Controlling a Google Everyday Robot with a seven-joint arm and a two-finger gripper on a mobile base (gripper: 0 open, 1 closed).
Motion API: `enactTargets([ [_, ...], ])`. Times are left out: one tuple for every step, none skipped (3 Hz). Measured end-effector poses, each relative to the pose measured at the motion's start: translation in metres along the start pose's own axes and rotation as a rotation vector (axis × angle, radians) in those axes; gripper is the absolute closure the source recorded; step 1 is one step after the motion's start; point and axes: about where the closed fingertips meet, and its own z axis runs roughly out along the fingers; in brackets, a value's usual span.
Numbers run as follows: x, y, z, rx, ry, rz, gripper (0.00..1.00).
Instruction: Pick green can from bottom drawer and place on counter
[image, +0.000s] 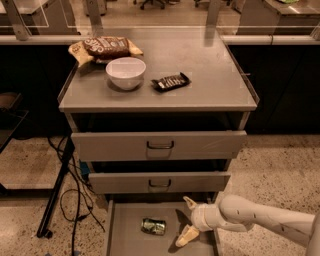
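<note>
The green can (153, 226) lies on its side on the floor of the pulled-out bottom drawer (119, 239), left of centre. My gripper (185, 220) hangs over the drawer's right half, fingers spread open and empty, one fingertip (189, 202) high and the other (182, 239) low. It is a short way to the right of the can and apart from it. The white arm reaches in from the lower right. The counter (210, 80) is the grey cabinet top above.
On the counter stand a white bowl (125, 72), a black snack bar wrapper (171, 81) and a brown snack bag (106, 47). Two upper drawers with loop handles (159, 145) are partly pulled out above the gripper. Cables and a black stand leg (60, 182) lie on the floor at left.
</note>
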Motion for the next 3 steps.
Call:
enactTargets([
  [-0.001, 0.004, 0.004, 0.006, -0.002, 0.000, 0.00],
  [0.009, 0.013, 0.026, -0.009, -0.018, 0.053, 0.00],
  [0.029, 0.018, 0.056, -0.022, -0.032, 0.116, 0.00],
])
